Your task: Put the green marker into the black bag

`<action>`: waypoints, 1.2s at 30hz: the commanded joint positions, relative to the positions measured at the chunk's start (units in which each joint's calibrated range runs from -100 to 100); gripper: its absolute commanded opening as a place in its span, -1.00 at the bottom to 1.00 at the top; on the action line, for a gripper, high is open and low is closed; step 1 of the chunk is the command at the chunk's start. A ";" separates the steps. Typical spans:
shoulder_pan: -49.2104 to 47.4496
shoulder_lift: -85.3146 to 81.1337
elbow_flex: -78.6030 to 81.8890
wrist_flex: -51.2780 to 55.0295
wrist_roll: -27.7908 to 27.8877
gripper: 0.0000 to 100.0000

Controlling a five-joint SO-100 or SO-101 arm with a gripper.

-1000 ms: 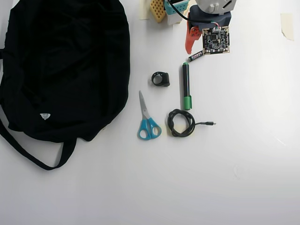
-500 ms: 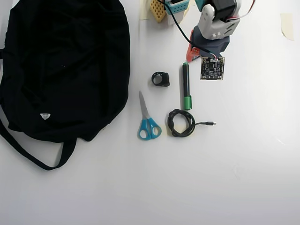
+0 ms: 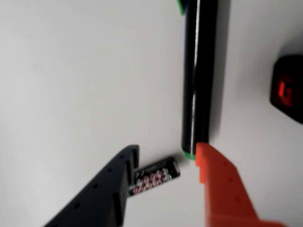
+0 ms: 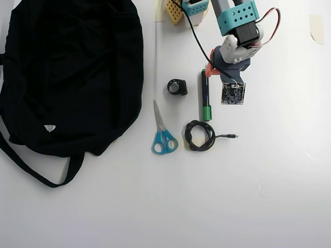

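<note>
The green marker (image 4: 205,98) lies on the white table, dark barrel running up and down the overhead view, green cap at the lower end. In the wrist view the green marker (image 3: 199,80) ends right at my orange fingertip (image 3: 208,163). My gripper (image 3: 168,151) is open, its dark finger (image 3: 116,189) to the left, and only a small black battery (image 3: 156,176) lies between the fingers. Overhead, my gripper (image 4: 214,75) hovers over the marker's upper end. The black bag (image 4: 67,72) lies slumped far to the left.
Blue-handled scissors (image 4: 163,132), a coiled black cable (image 4: 200,135) and a small black ring-shaped object (image 4: 177,87) lie around the marker. The wrist view shows a black object (image 3: 286,90) with a red mark right of the marker. Yellow and teal parts (image 4: 181,8) stand at the top edge.
The arm has reached down the overhead view, from above the battery to the marker's upper end. The battery is now hidden under the gripper there. Nothing else moved.
</note>
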 commanded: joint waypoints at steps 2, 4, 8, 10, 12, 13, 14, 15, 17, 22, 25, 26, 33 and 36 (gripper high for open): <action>1.07 0.54 1.42 -4.30 0.21 -0.68; 1.67 0.70 2.49 -5.42 0.21 -0.68; 3.47 0.70 4.92 -6.80 0.37 -0.68; 4.21 0.70 5.28 -7.05 0.53 -0.68; 4.66 0.70 5.73 -7.40 0.63 -0.68; 4.96 0.70 6.00 -7.57 0.69 -0.68; 5.11 0.70 6.36 -8.17 0.69 -0.68; 5.19 0.70 6.81 -8.78 0.69 -0.67; 5.19 0.70 7.70 -10.16 0.69 -0.62; 5.04 0.70 9.14 -11.36 0.63 -0.56; 4.89 0.70 10.04 -11.36 0.53 -0.56; 4.89 0.70 10.31 -11.36 0.53 -0.56; 4.89 0.79 12.38 -11.36 0.42 -0.56; 4.89 0.79 12.38 -11.36 0.42 -0.56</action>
